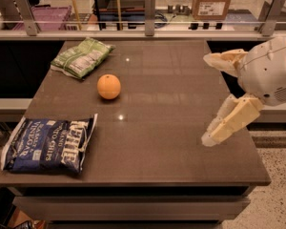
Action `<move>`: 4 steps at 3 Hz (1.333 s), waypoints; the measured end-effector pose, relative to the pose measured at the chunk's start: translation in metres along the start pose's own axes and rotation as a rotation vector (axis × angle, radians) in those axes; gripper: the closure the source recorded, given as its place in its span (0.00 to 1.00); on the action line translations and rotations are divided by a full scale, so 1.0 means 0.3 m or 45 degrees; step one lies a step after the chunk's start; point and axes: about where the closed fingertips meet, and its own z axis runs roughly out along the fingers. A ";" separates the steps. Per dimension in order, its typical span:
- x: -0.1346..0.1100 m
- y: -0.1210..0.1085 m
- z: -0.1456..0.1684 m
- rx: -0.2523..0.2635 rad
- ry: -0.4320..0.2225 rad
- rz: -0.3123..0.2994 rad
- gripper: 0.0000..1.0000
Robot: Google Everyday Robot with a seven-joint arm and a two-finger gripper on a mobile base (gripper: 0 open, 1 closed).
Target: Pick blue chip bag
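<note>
The table [171, 166] was the largest item, a dark flat top that extended away from the gripper toward the left of the view. The gripper [205, 99] hung over the table's right edge with its two fingers [233, 120] spread wide, released and holding nothing; the fingertips pointed toward the table's middle. The blue bag [47, 144] lay flat well apart from the gripper, across about a third of the width of the top, at the near left corner, with its left end at or slightly over the table's edge. A green bag [81, 57] lay far from the gripper at the far left, and an orange [108, 86] sat between the two bags, nearer the gripper than either but still well apart from it. The blue bag was judged light, soft and crinkly, with air-filled slack and fragile contents; its film was likely slippery and likely to buckle under the jaws. The recommended hold was across the puffed middle or on the right sealed edge, the side facing the gripper, with the jaws closed gently enough to gather film without crushing the chips.
</note>
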 end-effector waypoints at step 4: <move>-0.089 0.061 0.125 -0.033 -0.197 -0.009 0.00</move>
